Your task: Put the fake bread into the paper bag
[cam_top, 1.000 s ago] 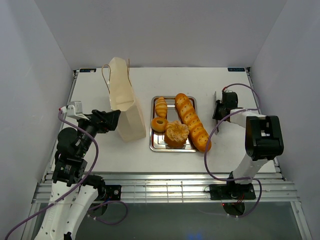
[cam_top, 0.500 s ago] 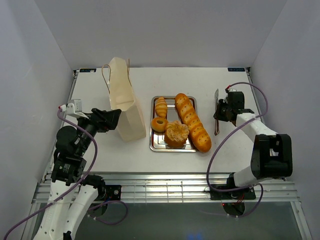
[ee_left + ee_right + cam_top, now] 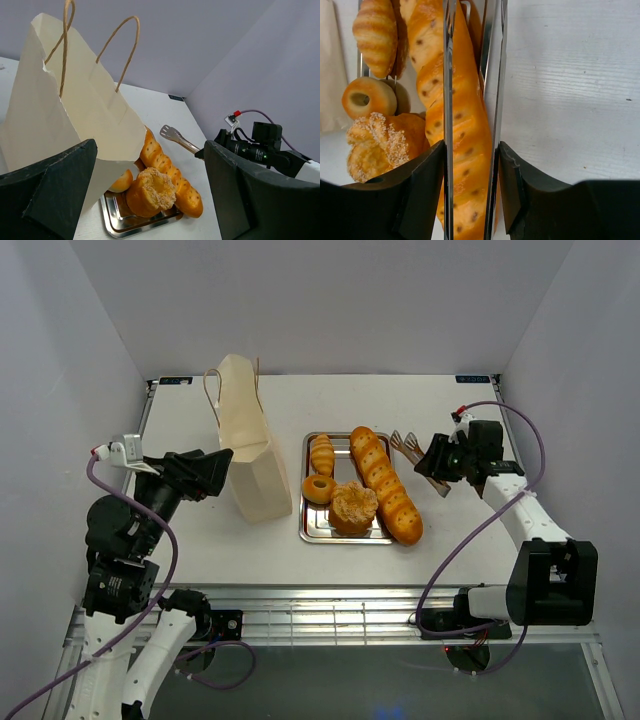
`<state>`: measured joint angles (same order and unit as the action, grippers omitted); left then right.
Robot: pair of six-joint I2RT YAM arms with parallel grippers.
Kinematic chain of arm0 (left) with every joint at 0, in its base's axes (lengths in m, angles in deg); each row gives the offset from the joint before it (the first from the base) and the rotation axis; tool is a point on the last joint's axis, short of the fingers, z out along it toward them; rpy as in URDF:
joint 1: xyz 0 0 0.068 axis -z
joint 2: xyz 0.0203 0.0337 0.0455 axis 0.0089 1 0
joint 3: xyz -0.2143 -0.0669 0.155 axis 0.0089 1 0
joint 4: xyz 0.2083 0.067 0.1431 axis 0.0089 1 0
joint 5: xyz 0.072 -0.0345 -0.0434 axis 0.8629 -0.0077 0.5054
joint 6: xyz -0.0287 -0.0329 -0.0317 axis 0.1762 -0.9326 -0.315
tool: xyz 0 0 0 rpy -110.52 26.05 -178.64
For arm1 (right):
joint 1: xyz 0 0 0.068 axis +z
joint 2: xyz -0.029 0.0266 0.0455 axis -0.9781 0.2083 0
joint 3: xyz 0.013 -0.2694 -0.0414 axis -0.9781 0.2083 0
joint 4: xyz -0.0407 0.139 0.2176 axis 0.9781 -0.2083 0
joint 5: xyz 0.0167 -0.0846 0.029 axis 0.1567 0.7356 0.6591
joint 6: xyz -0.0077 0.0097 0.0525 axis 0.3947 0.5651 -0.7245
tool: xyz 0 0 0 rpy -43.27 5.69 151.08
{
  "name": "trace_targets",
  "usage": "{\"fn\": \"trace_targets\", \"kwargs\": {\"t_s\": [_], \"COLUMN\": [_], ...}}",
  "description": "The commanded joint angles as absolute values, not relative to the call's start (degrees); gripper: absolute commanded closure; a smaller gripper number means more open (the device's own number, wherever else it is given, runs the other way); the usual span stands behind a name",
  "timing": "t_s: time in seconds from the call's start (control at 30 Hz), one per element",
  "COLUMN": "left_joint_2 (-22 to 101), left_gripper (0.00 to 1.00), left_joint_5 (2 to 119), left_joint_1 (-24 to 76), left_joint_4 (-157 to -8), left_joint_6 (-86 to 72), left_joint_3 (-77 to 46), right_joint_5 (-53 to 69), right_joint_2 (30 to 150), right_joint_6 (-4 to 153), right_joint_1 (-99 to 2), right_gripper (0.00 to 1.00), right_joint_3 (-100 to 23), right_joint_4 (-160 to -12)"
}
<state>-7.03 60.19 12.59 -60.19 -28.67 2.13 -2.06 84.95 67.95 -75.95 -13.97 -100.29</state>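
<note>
The fake bread lies on a silver tray (image 3: 310, 531): a long baguette (image 3: 383, 483), a round bun (image 3: 352, 508), a ring doughnut (image 3: 319, 488) and a ridged roll (image 3: 322, 454). The cream paper bag (image 3: 248, 455) stands upright left of the tray. My right gripper (image 3: 440, 462) is shut on metal tongs (image 3: 408, 447), whose tips point at the baguette's far end. In the right wrist view the tongs' arms (image 3: 448, 100) straddle the baguette (image 3: 465, 125) from above. My left gripper (image 3: 205, 472) is open beside the bag's left side, holding nothing.
The tray sits mid-table with the baguette's near end (image 3: 405, 528) hanging over its right rim. White walls close in both sides. The bag's string handles (image 3: 120, 55) stand up above its mouth.
My right arm has lifted the tongs off the table and turned them toward the tray, and their arms have sprung apart. My left arm has risen a little.
</note>
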Motion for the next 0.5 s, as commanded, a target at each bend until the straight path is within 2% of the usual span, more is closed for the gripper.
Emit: {"fn": "trace_targets", "kwargs": {"t_s": [0.0, 0.23, 0.47], "left_joint_2": [-6.2, -6.3, -4.0], "left_gripper": [0.02, 0.02, 0.02], "left_joint_5": [59.5, 59.2, 62.6], "left_joint_1": [12.9, 12.8, 12.8], "left_joint_4": [-57.9, -57.2, -53.1], "left_joint_6": [-28.6, -28.7, -24.7], "left_joint_3": [0.3, -0.4, -5.4], "right_joint_5": [-7.5, -9.0, -11.3], "right_joint_2": [82.8, 80.1, 77.7], "right_joint_6": [68.2, 68.2, 72.2], "right_joint_1": [-76.6, -76.8, -76.9], "right_gripper": [0.49, 0.5, 0.46], "right_joint_3": [-13.9, -11.2, -11.5], "right_joint_4": [-100.5, -101.1, -106.9]}}
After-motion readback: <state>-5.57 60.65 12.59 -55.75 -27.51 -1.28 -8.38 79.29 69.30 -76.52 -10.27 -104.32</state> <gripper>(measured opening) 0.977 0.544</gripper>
